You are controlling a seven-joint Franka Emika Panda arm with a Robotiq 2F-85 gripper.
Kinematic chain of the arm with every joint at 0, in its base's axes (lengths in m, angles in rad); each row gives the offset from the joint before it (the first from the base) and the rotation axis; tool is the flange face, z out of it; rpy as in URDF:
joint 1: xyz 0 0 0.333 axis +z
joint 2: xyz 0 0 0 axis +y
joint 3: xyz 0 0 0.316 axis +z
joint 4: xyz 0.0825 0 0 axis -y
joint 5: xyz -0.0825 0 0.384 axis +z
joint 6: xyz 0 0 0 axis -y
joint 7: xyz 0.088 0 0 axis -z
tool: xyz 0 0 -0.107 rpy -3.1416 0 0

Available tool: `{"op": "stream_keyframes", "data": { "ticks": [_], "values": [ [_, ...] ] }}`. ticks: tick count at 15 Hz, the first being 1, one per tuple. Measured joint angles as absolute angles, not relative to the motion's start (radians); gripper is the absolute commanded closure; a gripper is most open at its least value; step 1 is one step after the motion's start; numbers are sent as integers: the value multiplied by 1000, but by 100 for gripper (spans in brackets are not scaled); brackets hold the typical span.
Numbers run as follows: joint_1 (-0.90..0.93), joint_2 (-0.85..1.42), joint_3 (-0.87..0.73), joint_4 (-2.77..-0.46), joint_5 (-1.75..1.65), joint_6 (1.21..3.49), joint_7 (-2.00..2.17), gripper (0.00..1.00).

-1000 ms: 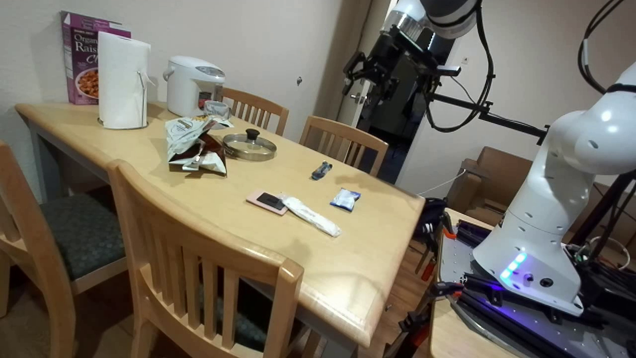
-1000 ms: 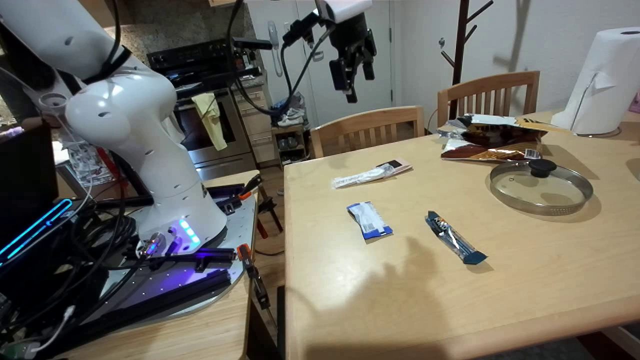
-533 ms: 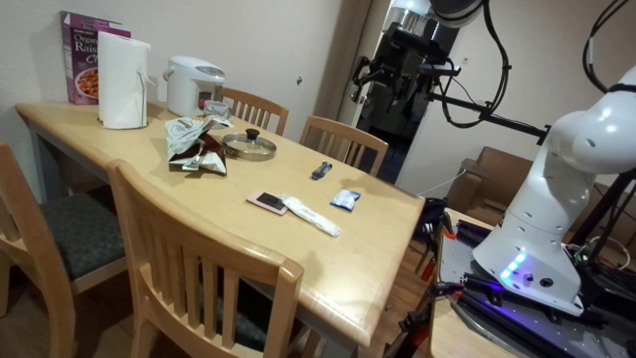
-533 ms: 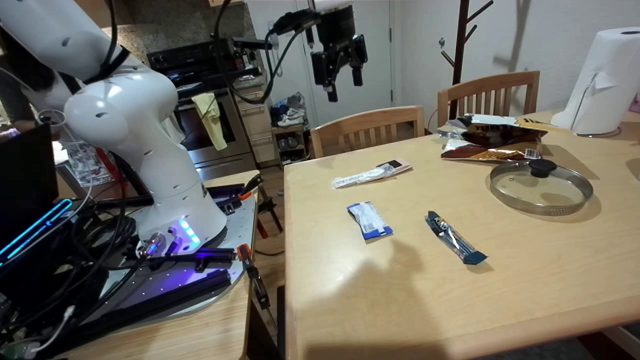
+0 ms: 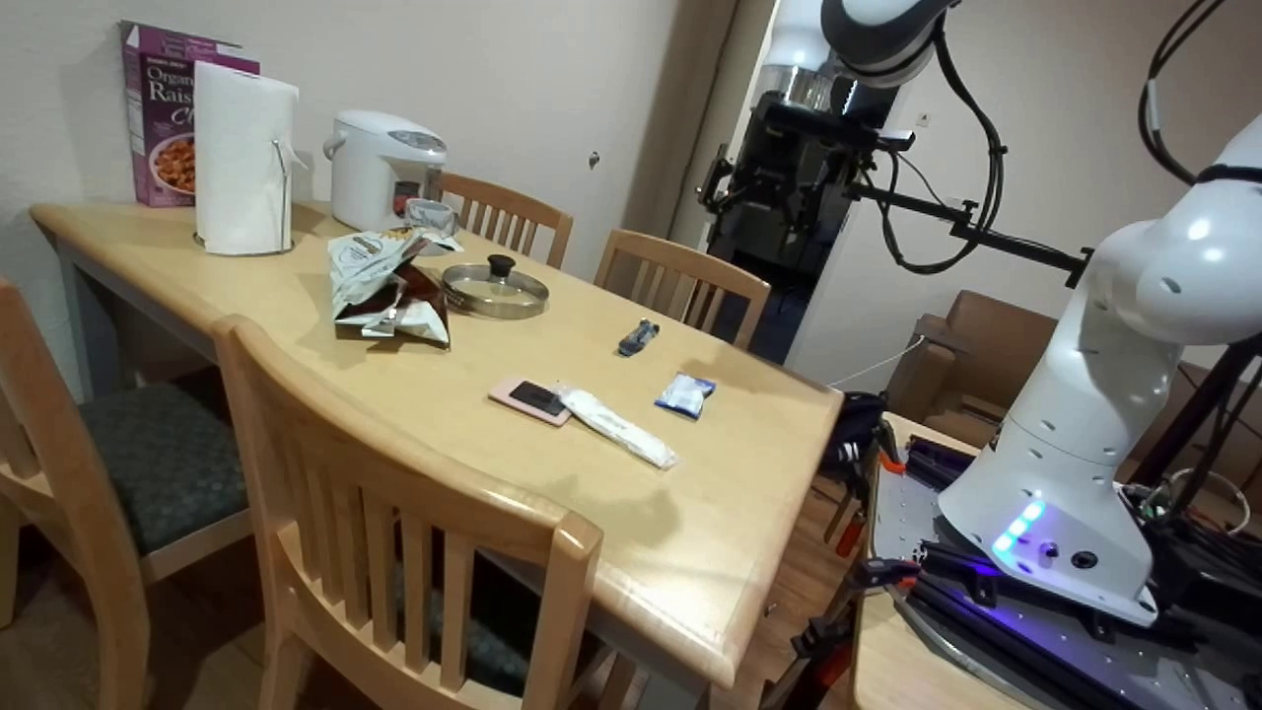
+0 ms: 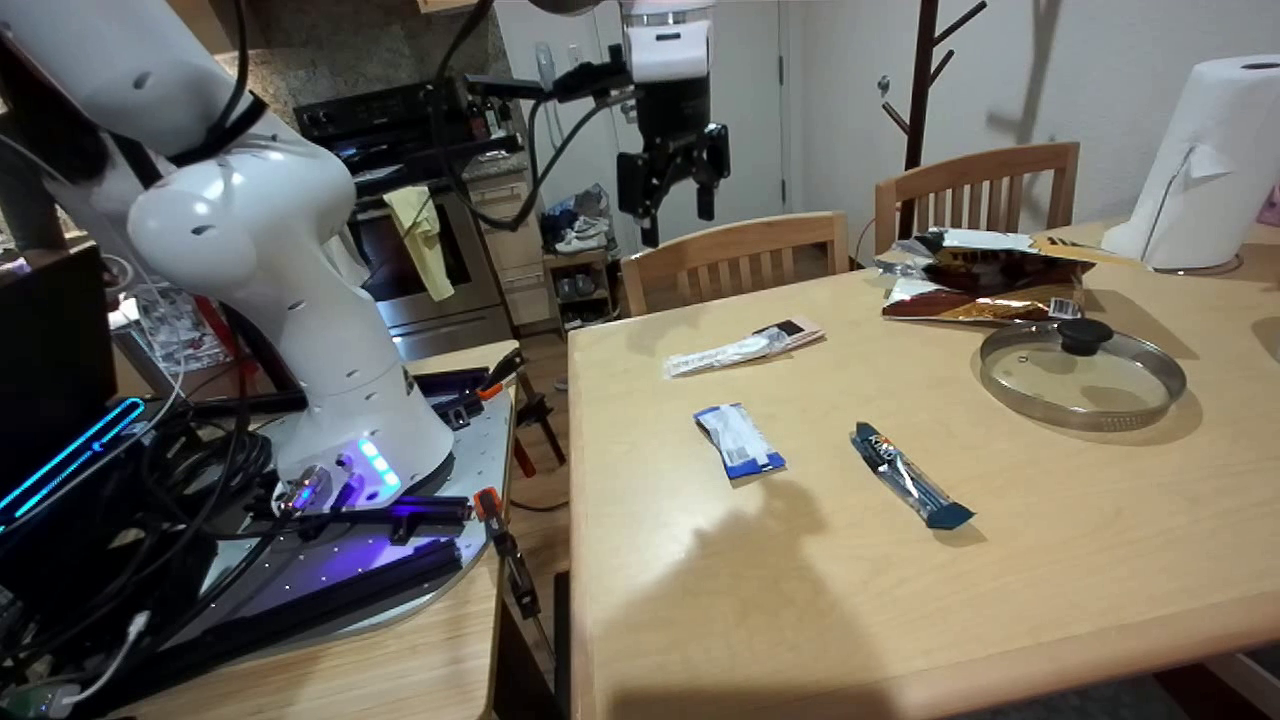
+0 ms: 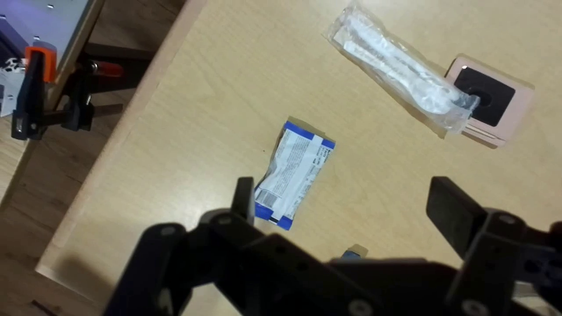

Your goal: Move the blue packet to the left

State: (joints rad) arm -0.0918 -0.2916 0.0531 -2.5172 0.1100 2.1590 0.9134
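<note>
The blue packet, with a large whitish panel, lies flat on the wooden table near the robot's end. It shows also in an exterior view and in the wrist view, where its lower end is beside the left fingertip. My gripper is open and empty, fingers pointing down, high above the table. In the wrist view the gripper has its fingers wide apart, and the packet lies below, left of the middle of the gap. The gripper is also well above the tabletop in an exterior view.
A dark teal wrapped bar lies near the packet. A white plastic-wrapped utensil overlaps a pink and black flat item. Farther off are a glass lid, a crumpled bag and a paper towel roll. Chairs surround the table.
My gripper has moved down and, in an exterior view, to the left, and its fingers have turned to point more straight down. The packet and the other table items have not moved.
</note>
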Motion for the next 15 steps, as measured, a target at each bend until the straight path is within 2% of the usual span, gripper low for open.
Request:
{"op": "stream_keyframes", "data": {
  "ticks": [6,15],
  "values": [
    [-91,-211,11,-2528,118,2172,913,0],
    [-87,-99,-19,-2542,213,2336,897,0]
  ]
}}
